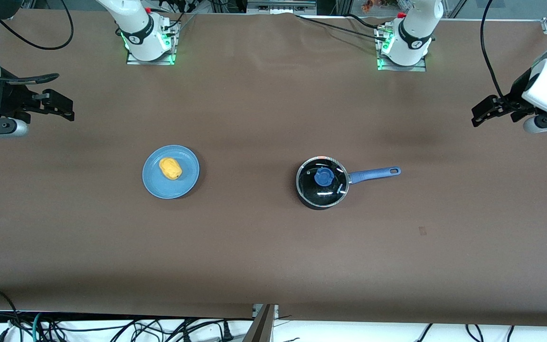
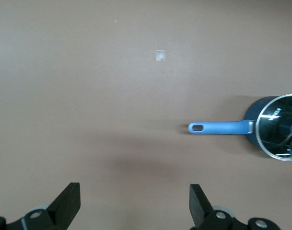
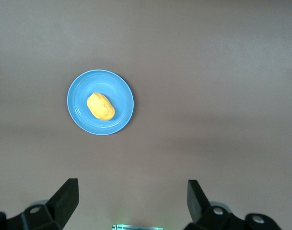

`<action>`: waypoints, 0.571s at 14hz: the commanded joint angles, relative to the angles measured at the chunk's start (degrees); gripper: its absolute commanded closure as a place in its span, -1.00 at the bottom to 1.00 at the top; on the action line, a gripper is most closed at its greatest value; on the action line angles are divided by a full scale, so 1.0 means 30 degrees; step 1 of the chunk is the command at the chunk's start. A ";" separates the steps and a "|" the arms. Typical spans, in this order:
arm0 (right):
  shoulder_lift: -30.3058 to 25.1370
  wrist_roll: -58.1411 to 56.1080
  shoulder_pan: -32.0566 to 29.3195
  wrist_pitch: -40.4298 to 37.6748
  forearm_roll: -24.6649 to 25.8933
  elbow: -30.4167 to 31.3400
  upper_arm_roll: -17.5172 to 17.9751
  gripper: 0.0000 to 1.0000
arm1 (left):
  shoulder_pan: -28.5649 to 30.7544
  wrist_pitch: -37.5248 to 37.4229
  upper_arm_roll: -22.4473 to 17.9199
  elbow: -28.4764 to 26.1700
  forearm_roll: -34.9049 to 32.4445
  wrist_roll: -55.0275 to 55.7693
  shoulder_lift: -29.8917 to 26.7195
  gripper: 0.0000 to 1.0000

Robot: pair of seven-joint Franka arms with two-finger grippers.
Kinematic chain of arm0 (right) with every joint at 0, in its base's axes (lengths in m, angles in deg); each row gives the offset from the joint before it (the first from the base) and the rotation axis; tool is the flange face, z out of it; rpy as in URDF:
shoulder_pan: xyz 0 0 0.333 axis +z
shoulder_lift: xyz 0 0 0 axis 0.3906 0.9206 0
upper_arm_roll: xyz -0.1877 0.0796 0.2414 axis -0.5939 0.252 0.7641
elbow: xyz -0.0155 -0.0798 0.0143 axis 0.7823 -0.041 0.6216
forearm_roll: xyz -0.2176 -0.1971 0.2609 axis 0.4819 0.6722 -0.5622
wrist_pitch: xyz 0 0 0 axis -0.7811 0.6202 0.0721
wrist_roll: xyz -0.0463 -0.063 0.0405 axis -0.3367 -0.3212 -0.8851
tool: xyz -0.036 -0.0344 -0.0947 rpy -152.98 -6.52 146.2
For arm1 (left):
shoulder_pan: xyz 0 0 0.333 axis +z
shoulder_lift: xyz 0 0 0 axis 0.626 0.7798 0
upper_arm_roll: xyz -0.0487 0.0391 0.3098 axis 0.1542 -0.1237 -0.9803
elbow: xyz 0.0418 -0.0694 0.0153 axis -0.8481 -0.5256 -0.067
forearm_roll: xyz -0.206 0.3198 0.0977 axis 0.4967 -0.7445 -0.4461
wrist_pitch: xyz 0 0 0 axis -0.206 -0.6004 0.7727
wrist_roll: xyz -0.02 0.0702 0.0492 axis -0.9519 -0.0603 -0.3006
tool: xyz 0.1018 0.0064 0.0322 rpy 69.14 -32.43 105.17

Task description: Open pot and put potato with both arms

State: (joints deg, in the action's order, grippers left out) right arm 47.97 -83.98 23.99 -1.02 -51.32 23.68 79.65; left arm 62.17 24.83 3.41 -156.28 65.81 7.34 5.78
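Small round black saucepan [image 1: 322,183] with long blue handle: mid-table toward the left arm's end, glass lid with blue knob [image 1: 324,176] on it.
Lumpy yellow-orange potato [image 1: 170,168]: on flat blue plate [image 1: 152,183], toward the right arm's end.
Left gripper [image 1: 478,115], right gripper [image 1: 67,108]: fingers apart, empty, over the table ends.
Progress: nothing done; lid removal and potato transfer remain.

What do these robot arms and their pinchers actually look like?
Both arms are glossy white with black bands at the joints, on metal bases lit green. Black cables trail from them. The left gripper and right gripper are black, each with two blunt wedge-shaped jaws. A silver cylinder sits by each wrist, the right one glowing blue.
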 commanded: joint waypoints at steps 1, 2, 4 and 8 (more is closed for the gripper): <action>0.0128 -0.0299 -0.0159 -0.0333 0.0107 -0.0457 0.0146 -1.00 | 0.0339 0.0259 0.0110 0.0245 0.0771 -0.0073 0.0082 -1.00; 0.0157 -0.0299 -0.0159 -0.0333 0.0107 -0.0457 0.0146 -1.00 | 0.0340 0.0231 0.0168 0.0366 0.0685 -0.0047 0.0145 -1.00; 0.0157 -0.0299 -0.0159 -0.0333 0.0107 -0.0457 0.0146 -1.00 | 0.0340 0.0201 0.0256 0.0367 0.0655 -0.0046 0.0145 -1.00; 0.0157 -0.0299 -0.0159 -0.0333 0.0136 -0.0457 0.0146 -1.00 | 0.0340 0.0201 0.0227 0.0427 0.0509 -0.0105 0.0233 -1.00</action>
State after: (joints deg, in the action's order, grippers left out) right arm 47.97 -83.98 23.99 -1.02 -51.32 23.68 79.65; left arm 62.52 25.57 3.58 -156.11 66.67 7.34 5.87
